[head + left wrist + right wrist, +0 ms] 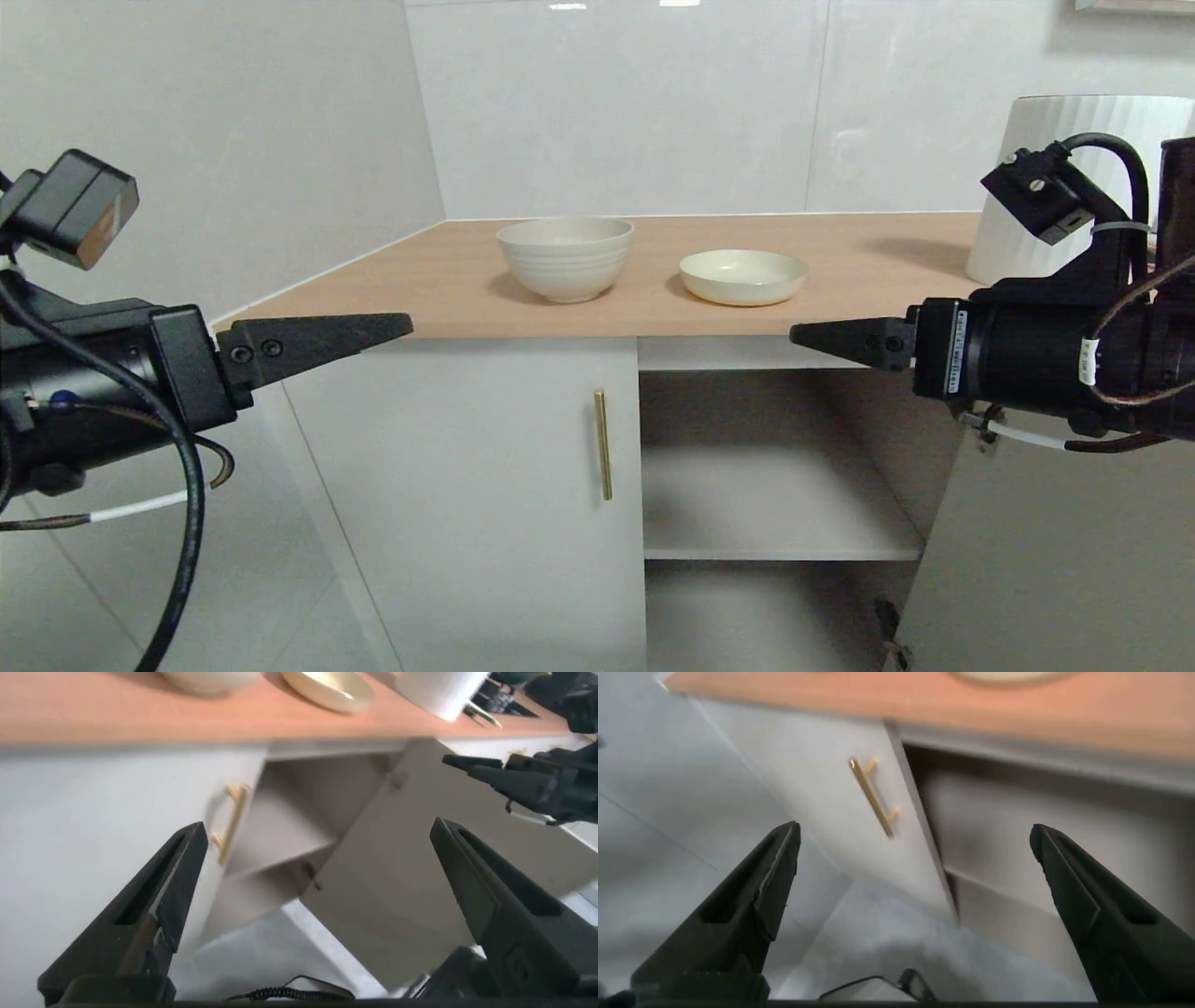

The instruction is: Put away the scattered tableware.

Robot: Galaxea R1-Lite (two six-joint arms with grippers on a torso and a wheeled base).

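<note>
No text can be read. A white label [959, 351] on the right arm [1027, 359], at the frame's right, perhaps carries small print, too fine to make out.

Head camera looks forward and down on the counter [868, 271] from a little back, and both wrist cameras sit lower and nearer, facing the cabinet [467, 523], all three sharing the gold handle [603, 445] and open shelf [775, 509].

White ribbed jar [1092, 114], perhaps, on countertop [840, 280]
</note>
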